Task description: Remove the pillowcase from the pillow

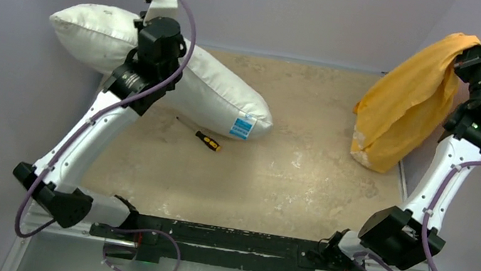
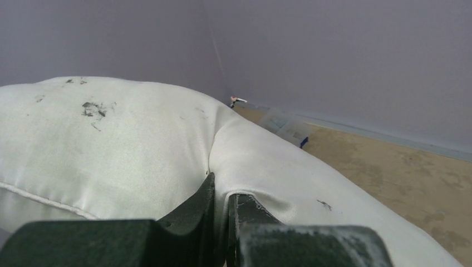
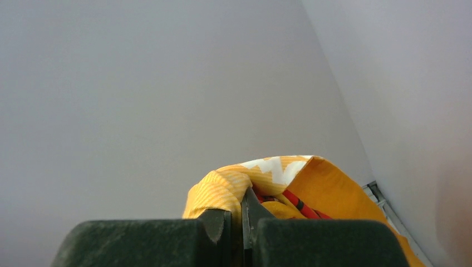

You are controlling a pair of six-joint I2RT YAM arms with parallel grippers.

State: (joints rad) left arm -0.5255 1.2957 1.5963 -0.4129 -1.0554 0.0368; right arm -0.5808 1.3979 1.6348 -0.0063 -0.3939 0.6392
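My left end effector (image 2: 221, 192) is clamped on a pinch of the pillow (image 1: 218, 96), which is held up plump above the left of the table (image 1: 302, 188). My right end effector (image 3: 242, 210) is closed on the pillowcase (image 1: 407, 106), hanging limp at far right, clear of the pillow. I judge both soft and light, best taken by a bunched fold or seam

White pillow (image 1: 215, 92), dark specks just beyond left gripper (image 2: 221, 206), blue label (image 1: 241, 128) at far end. Orange-yellow pillowcase (image 1: 408, 103), white zigzag print, red stripe right at right gripper (image 3: 243, 219). Mottled tan table (image 1: 303, 181).
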